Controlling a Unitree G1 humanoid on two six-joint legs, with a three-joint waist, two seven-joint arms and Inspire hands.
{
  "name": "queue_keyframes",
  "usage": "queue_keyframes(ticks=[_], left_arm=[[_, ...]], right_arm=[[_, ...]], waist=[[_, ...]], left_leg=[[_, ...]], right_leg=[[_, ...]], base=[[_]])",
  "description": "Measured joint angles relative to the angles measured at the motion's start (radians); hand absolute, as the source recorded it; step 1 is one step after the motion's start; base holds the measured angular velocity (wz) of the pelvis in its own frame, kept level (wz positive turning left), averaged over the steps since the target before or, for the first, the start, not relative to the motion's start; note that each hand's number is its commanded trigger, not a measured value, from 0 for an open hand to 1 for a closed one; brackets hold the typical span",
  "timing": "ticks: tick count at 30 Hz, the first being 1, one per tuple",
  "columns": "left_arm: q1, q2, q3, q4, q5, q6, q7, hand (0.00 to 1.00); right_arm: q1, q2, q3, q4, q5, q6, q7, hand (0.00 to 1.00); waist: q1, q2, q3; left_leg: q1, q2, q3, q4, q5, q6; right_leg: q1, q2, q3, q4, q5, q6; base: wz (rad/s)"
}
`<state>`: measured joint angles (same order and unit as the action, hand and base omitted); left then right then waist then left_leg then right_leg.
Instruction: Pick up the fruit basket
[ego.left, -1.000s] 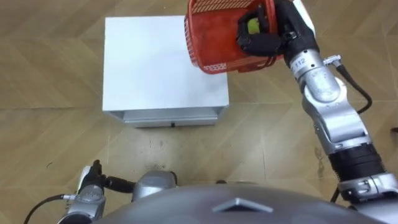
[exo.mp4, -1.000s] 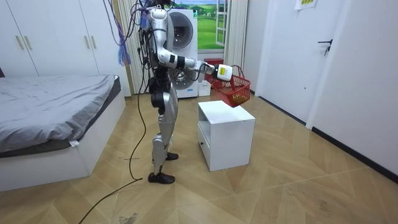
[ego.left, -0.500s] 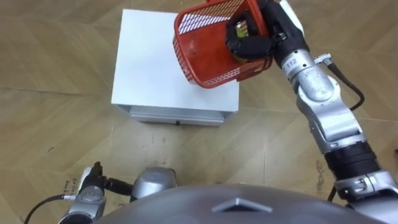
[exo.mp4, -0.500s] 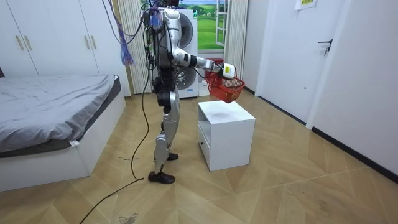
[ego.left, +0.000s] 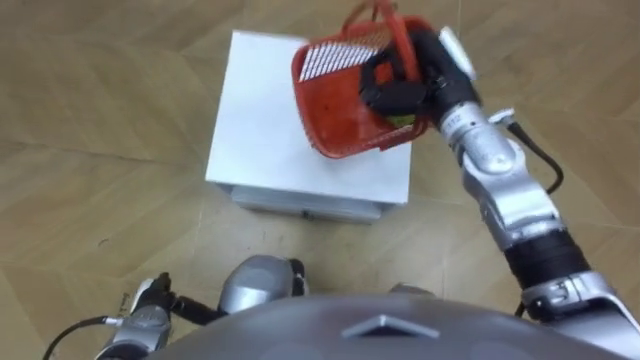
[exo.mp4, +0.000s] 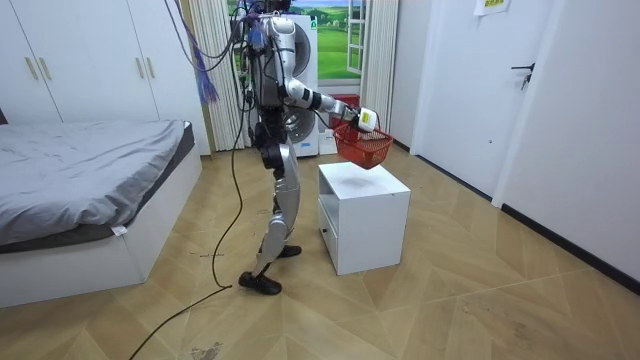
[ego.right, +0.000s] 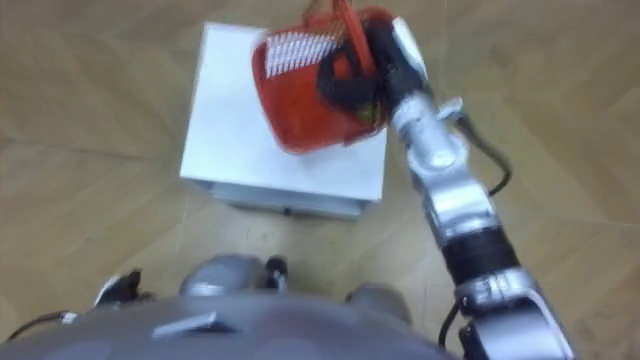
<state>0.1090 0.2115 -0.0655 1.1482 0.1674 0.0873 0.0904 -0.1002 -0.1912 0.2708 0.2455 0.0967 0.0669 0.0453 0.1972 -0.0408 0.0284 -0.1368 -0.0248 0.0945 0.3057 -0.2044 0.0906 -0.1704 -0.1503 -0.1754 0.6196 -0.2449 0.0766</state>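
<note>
The red mesh fruit basket (ego.left: 345, 100) hangs tilted in the air above the right part of a white cabinet's top (ego.left: 265, 130). My right hand (ego.left: 400, 85) is shut on its rim by the handle, dark fingers curled over the edge. The same basket (ego.right: 305, 100) and right hand (ego.right: 350, 75) appear in the right eye view. From the room view I stand beside the cabinet (exo.mp4: 365, 215), right arm stretched out, holding the basket (exo.mp4: 362, 148) clear above it. My left hand (ego.left: 145, 318) hangs low at the lower left edge.
Wooden floor surrounds the cabinet, whose drawer front (ego.left: 305, 205) faces me. A bed (exo.mp4: 90, 180) stands at the room view's left, a washing machine (exo.mp4: 300, 60) behind me, and a door (exo.mp4: 525, 100) at the room view's right.
My body has shifted toward the cabinet with a step, and the eye views moved with it. The basket stays in my right hand, now held closer in above the cabinet top.
</note>
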Motion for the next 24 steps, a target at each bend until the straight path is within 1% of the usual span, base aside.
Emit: queue_keyframes(ticks=[1,2,3,4,5,6,7,8,10,13,17,19,21,24], left_arm=[[-0.011,0.006,-0.010,0.005,-0.003,-0.001,0.001,0.00],[-0.015,0.009,-0.015,0.006,-0.003,-0.001,0.002,0.00],[-0.022,0.010,-0.015,0.012,-0.003,-0.003,0.004,0.00],[-0.020,0.011,-0.014,0.009,-0.001,-0.004,0.006,0.00],[-0.019,0.007,-0.013,0.010,0.001,-0.003,0.008,0.00],[-0.011,0.002,-0.015,0.007,0.001,-0.001,0.007,0.00],[-0.006,0.001,-0.014,0.006,0.001,-0.001,0.006,0.00],[-0.002,0.003,-0.013,0.006,0.001,-0.001,0.007,0.00],[0.022,0.003,-0.014,0.007,0.001,0.003,0.010,0.00],[0.047,-0.002,-0.015,0.006,0.002,0.020,0.010,0.00],[0.067,-0.003,-0.015,0.008,0.002,0.027,0.008,0.00],[0.074,-0.002,-0.018,0.007,0.002,0.039,0.008,0.00],[0.075,-0.002,-0.019,-0.001,0.001,0.038,0.008,0.00],[0.074,-0.006,-0.037,-0.013,0.002,0.037,0.006,0.00]], right_arm=[[-0.008,0.000,0.003,0.005,0.016,0.000,0.000,1.00],[-0.010,0.000,0.003,0.006,0.016,0.000,0.000,1.00],[-0.014,0.000,0.004,0.006,0.017,0.000,-0.001,1.00],[-0.025,-0.001,0.015,0.007,0.017,0.000,-0.002,1.00],[-0.031,-0.003,0.022,0.012,0.017,-0.001,-0.001,1.00],[-0.032,-0.002,0.026,0.026,0.019,-0.001,0.000,1.00],[-0.036,-0.003,0.027,0.037,0.027,-0.001,0.000,1.00],[-0.036,-0.003,0.029,0.040,0.036,-0.001,0.000,1.00],[-0.036,-0.004,0.030,0.050,0.064,-0.001,-0.003,1.00],[-0.048,-0.006,0.030,0.088,0.066,-0.002,-0.023,1.00],[-0.061,-0.005,0.032,0.160,0.067,-0.002,-0.021,1.00],[-0.074,-0.004,0.036,0.225,0.066,-0.003,-0.022,1.00],[-0.090,-0.003,0.045,0.284,0.077,-0.002,-0.034,1.00],[-0.095,-0.001,0.060,0.324,0.104,-0.003,-0.049,1.00]], waist=[[0.001,0.000,-0.0002],[0.000,-0.001,-0.0012],[0.003,-0.005,-0.0034],[0.006,-0.015,-0.0022],[-0.002,-0.012,0.0020],[0.000,-0.008,-0.0106],[0.007,-0.004,-0.0106],[0.008,-0.004,-0.0105],[0.002,-0.010,-0.0132],[0.002,-0.017,-0.0150],[0.005,-0.024,-0.0145],[0.001,-0.020,-0.0112],[0.006,-0.018,-0.0078],[0.006,-0.012,-0.0035]], left_leg=[[0.003,-0.002,-0.008,0.000,-0.001,0.002],[0.005,-0.004,-0.013,0.000,-0.001,0.002],[0.011,-0.010,-0.017,-0.002,-0.002,0.002],[0.020,-0.021,-0.016,-0.006,-0.004,-0.002],[0.027,-0.023,-0.022,-0.008,-0.009,-0.004],[0.037,-0.018,-0.032,-0.020,-0.009,-0.008],[0.043,-0.006,-0.037,-0.025,-0.012,-0.014],[0.044,-0.003,-0.043,-0.028,-0.012,-0.017],[0.048,0.003,-0.062,-0.037,-0.012,-0.024],[0.049,0.008,-0.074,-0.039,-0.015,-0.029],[0.048,0.009,-0.087,-0.048,-0.016,-0.029],[0.041,0.009,-0.100,-0.049,-0.016,-0.030],[0.029,0.010,-0.101,-0.048,-0.017,-0.031],[-0.002,0.011,-0.103,-0.040,-0.017,-0.032]], right_leg=[[-0.029,0.012,0.004,-0.038,-0.007,-0.006],[-0.040,0.017,0.006,-0.068,-0.007,-0.007],[-0.055,0.024,0.008,-0.159,0.008,-0.019],[-0.060,0.032,0.005,-0.250,0.082,-0.031],[-0.057,0.033,0.005,-0.256,0.126,-0.044],[-0.036,0.039,-0.018,-0.279,0.132,-0.048],[-0.015,0.053,-0.027,-0.309,0.143,-0.054],[-0.005,0.057,-0.033,-0.319,0.146,-0.056],[0.016,0.066,-0.051,-0.344,0.147,-0.058],[0.031,0.073,-0.068,-0.363,0.148,-0.058],[0.040,0.077,-0.074,-0.382,0.148,-0.058],[0.040,0.077,-0.087,-0.385,0.148,-0.058],[0.031,0.077,-0.100,-0.387,0.148,-0.058],[0.004,0.076,-0.104,-0.387,0.148,-0.058]], base=[[0.26],[0.29],[0.22],[0.25],[0.19],[0.17],[0.11],[0.13],[0.23],[0.15],[0.10],[0.13],[0.08],[0.00]])
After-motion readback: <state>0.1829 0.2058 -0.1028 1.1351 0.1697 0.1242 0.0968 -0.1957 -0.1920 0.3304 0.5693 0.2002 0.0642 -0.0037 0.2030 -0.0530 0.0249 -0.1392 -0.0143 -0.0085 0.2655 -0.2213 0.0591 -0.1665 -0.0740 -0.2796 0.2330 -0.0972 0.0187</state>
